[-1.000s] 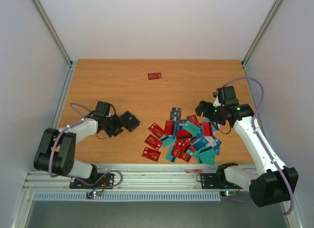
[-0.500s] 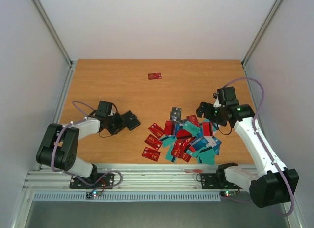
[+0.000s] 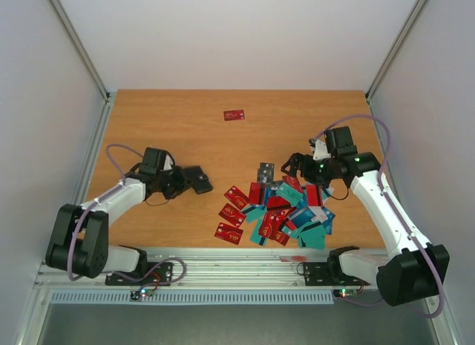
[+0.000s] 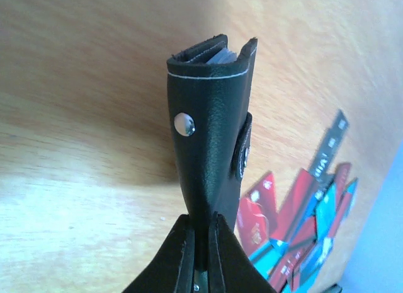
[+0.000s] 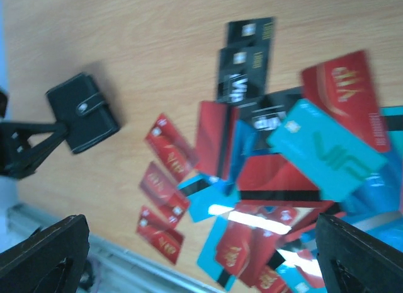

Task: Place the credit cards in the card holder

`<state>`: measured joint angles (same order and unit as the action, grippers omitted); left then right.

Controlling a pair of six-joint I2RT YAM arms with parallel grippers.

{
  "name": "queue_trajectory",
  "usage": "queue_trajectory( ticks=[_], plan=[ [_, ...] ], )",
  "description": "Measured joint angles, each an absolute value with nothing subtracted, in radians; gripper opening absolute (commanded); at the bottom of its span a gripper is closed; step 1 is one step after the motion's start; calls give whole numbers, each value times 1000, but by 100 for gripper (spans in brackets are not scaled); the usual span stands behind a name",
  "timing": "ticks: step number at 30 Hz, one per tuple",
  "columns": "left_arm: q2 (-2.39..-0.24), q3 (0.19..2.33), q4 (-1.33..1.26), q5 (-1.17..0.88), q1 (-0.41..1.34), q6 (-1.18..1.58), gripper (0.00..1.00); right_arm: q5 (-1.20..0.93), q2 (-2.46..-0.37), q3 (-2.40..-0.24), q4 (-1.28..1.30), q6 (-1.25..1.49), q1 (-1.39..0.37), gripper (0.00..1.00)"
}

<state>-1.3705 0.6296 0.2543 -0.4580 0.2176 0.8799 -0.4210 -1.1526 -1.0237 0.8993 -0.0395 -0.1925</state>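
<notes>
My left gripper (image 4: 200,225) pinches the card holder (image 4: 208,129) by its edge; my right gripper (image 3: 295,165), spread wide above the credit cards (image 5: 283,179), should take the holder

The top external view looks down from high behind the near edge over the whole surface (image 3: 171,130). The left wrist view faces along the left tool (image 4: 201,222), close on the card holder (image 4: 211,129). The right wrist view, farther off, shares that holder and the credit cards (image 5: 327,151) with both.
</notes>
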Motion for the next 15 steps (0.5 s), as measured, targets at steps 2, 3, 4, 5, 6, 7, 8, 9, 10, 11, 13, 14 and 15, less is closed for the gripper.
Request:
queue_trajectory(
  ticks=[2, 3, 4, 5, 6, 7, 8, 9, 10, 11, 13, 14, 15],
  plan=[
    [-1341, 655, 289, -478, 218, 844, 0, -482, -1171, -1044, 898, -47, -211, 99],
    [-1328, 667, 304, -487, 218, 829, 0, -504, -1178, -1054, 896, -51, -224, 98],
    [-1315, 681, 324, -495, 219, 810, 0, -522, -1188, -1066, 896, -54, -245, 98],
    [-1300, 695, 346, -503, 220, 792, 0, -536, -1199, -1080, 895, -55, -272, 98],
    [-1285, 710, 369, -509, 222, 773, 0, -545, -1211, -1096, 895, -57, -302, 98],
    [-1273, 724, 390, -513, 225, 756, 0, -550, -1225, -1112, 894, -57, -335, 97],
    [-1261, 741, 413, -518, 231, 739, 0, -550, -1240, -1130, 895, -57, -368, 97],
    [-1253, 758, 434, -521, 238, 721, 0, -548, -1256, -1147, 895, -57, -398, 96],
    [-1249, 777, 457, -522, 247, 702, 0, -542, -1272, -1166, 896, -54, -427, 96],
    [-1248, 797, 480, -522, 258, 685, 0, -533, -1290, -1188, 900, -52, -456, 95],
    [-1248, 840, 526, -519, 287, 648, 0, -502, -1330, -1239, 911, -48, -513, 92],
    [-1248, 868, 553, -519, 296, 627, 0, -493, -1346, -1258, 912, -46, -532, 90],
    [-1248, 871, 556, -518, 310, 624, 0, -476, -1367, -1285, 921, -43, -557, 89]
  ],
)
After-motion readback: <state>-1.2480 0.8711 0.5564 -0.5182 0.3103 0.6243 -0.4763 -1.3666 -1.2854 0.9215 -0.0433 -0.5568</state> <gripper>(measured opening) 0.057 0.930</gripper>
